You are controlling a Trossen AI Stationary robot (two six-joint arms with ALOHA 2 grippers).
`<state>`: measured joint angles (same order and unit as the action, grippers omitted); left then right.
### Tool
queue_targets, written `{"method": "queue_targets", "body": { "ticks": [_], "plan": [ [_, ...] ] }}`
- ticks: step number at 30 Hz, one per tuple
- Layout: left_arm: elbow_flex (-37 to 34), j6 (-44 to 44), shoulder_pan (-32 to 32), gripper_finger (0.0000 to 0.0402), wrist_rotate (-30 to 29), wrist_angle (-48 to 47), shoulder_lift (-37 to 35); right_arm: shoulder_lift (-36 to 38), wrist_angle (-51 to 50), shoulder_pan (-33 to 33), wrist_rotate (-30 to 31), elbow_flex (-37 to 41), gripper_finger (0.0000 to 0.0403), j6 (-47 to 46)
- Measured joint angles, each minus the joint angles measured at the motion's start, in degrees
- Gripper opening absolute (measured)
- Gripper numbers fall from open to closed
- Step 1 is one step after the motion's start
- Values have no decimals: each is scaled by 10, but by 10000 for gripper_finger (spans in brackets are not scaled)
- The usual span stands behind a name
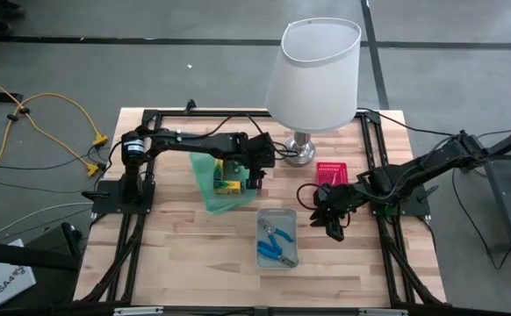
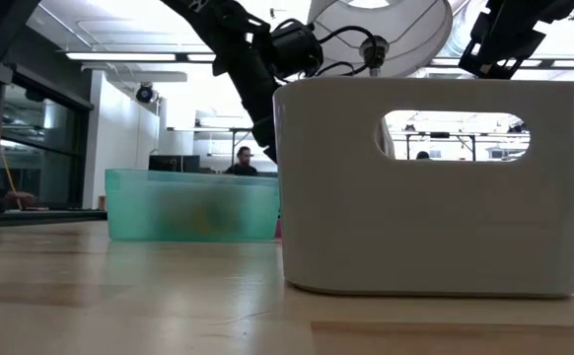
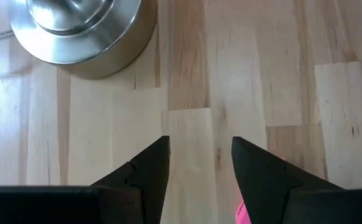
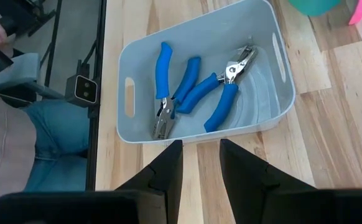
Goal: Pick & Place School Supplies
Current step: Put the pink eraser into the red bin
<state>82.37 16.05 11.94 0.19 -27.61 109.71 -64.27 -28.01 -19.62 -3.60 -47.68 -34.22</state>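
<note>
Blue-handled pliers [image 4: 196, 93] in the grey tray [image 4: 137, 53]; both arms' fingers [image 3: 153, 168] parted, empty.

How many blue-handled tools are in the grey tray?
2, both pliers, side by side in the grey tray: one pair nearer the handle-slot end, the other toward the opposite end. Nothing seems hidden beneath them.

Three trays are counted on the table: one green [image 1: 210, 183], one grey [image 1: 277, 219] and one pink [image 1: 332, 171]. Two blue-handled pliers [image 4: 199, 93] are seen in the grey tray. One lamp [image 1: 313, 79] and two arms are present.
</note>
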Motion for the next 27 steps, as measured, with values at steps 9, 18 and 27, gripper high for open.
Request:
{"method": "queue_targets", "body": {
  "ticks": [9,18,27],
  "plan": [
    [0,-5,0,165,1,11,21,0,2,0,0,0,97,0],
    [0,-12,0,165,-1,-3,44,0,7,0,-11,0,97,-2],
    [0,-15,-9,165,-3,-22,42,0,13,0,-12,0,97,0]
  ]
}}
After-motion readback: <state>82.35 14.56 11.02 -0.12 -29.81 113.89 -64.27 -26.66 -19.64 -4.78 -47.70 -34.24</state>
